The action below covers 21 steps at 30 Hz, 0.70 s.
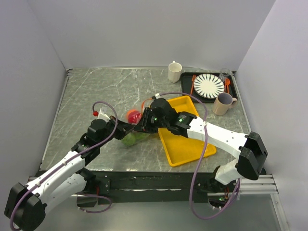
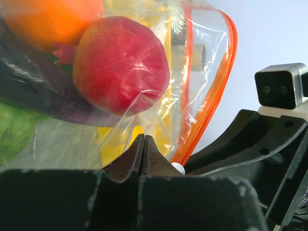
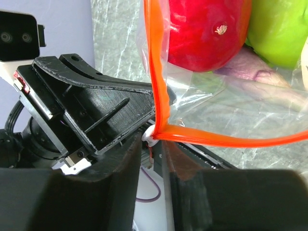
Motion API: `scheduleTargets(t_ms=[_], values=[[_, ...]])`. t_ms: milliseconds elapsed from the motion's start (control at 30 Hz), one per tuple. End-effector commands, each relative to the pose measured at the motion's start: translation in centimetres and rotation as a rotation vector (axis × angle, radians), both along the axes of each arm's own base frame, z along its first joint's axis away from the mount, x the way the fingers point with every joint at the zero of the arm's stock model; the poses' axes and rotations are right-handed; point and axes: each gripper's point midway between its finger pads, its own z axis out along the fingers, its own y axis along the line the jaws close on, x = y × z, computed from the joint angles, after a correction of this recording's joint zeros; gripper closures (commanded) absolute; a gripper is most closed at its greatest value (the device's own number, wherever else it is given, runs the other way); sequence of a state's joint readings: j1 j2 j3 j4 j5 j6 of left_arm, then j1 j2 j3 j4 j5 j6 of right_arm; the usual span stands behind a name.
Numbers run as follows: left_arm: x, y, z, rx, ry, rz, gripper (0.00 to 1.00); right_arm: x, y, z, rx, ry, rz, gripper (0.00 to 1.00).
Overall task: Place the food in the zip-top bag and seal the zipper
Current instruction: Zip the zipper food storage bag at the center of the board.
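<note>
The clear zip-top bag (image 1: 131,129) lies mid-table between both grippers, with the food inside. In the left wrist view it (image 2: 192,72) holds a red fruit (image 2: 120,72), an orange one (image 2: 53,19), a dark purple one (image 2: 33,91) and a green one (image 2: 14,130). My left gripper (image 2: 143,139) is shut on the clear plastic just below the orange-red zipper (image 2: 219,91). My right gripper (image 3: 151,144) is part open at the white slider (image 3: 150,136) at the zipper's bent corner (image 3: 159,86). A red fruit (image 3: 202,29) and a green fruit (image 3: 279,29) show behind it.
A yellow tray (image 1: 185,144) lies under my right arm. At the back right stand a white mug (image 1: 174,72), a black tray with a striped plate (image 1: 209,85) and an orange spoon (image 1: 227,82), and a beige cup (image 1: 222,103).
</note>
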<state>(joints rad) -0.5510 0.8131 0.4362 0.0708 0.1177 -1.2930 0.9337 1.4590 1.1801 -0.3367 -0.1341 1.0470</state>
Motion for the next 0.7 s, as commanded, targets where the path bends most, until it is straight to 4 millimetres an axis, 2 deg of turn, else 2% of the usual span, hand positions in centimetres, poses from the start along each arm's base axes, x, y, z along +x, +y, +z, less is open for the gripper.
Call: scheduleTargets(t_ms=[0,100,267,367,500,667], values=[[0.2,-0.3,2.4,-0.027,-0.085,-0.019,0.99,0.6,0.3,1.2,0.020,-0.035,-0.016,0.73],[0.2,-0.3,2.5,-0.025,-0.089,-0.018,0.99,0.5,0.3,1.1,0.021,-0.037,-0.017,0.71],[0.2,-0.2,2.4,-0.021,-0.092,-0.016,0.99,0.6,0.3,1.5,0.031,-0.044,-0.017,0.55],[0.1,-0.3,2.3,-0.022,-0.094,-0.021,0.99,0.8,0.4,2.0,0.043,-0.051,-0.022,0.55],[0.0,-0.2,1.9,-0.023,-0.096,-0.019,0.99,1.0,0.5,1.5,0.018,-0.044,-0.027,0.55],[-0.1,0.0,1.4,-0.012,-0.099,-0.018,0.99,1.5,0.6,2.2,0.028,-0.055,-0.051,0.58]])
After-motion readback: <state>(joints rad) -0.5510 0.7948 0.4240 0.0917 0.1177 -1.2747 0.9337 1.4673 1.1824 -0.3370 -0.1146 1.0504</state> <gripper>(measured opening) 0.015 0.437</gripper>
